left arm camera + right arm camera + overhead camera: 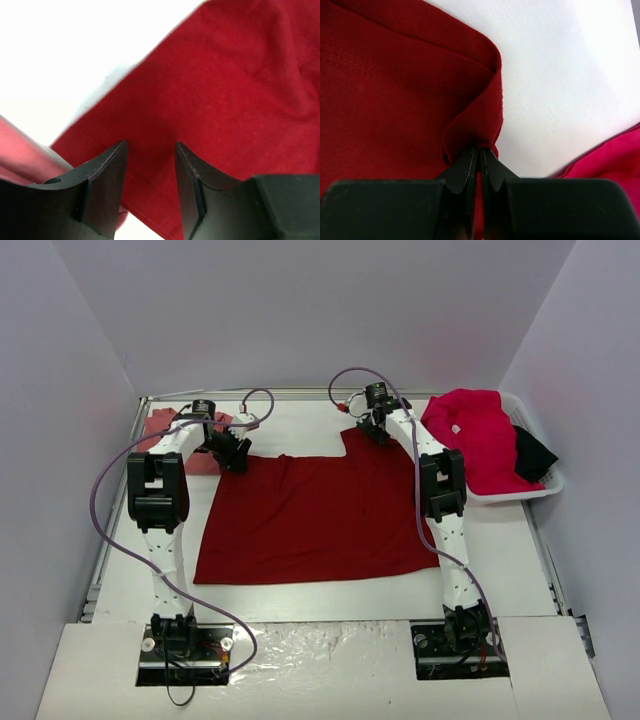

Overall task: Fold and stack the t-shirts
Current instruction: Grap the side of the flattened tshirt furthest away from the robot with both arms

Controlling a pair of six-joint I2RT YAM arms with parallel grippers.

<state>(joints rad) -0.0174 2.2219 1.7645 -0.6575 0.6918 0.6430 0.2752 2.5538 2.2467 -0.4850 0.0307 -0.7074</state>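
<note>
A dark crimson red short-sleeved cloth t-shirt (320, 515) lies spread flat in the middle of the white surface (300, 595), between the two arms; its far edge steps up towards the right arm, and its near edge runs roughly straight.

The left claw (235, 452) sits at the far left corner of this shirt; the left wrist view shows its two black fingers (107, 170) apart, with the shirt's edge running under the gap; whether the tips touch the cloth is hard to tell from that angle.

The right claw (378, 432) is at the shirt's far right corner; the right wrist view shows it pressed together on a raised fold of the crimson cloth, which is pinched at the very tips.

A faded salmon-pink cloth t-shirt (160, 425) lies bunched at the far left of the surface, just beside the crimson corner and partly hidden by the left arm.

A brighter raspberry pink-red t-shirt (480, 435) is heaped in a white plastic basket (520, 492) at the far right; a black cloth piece (535, 452) lies against it there.
</note>
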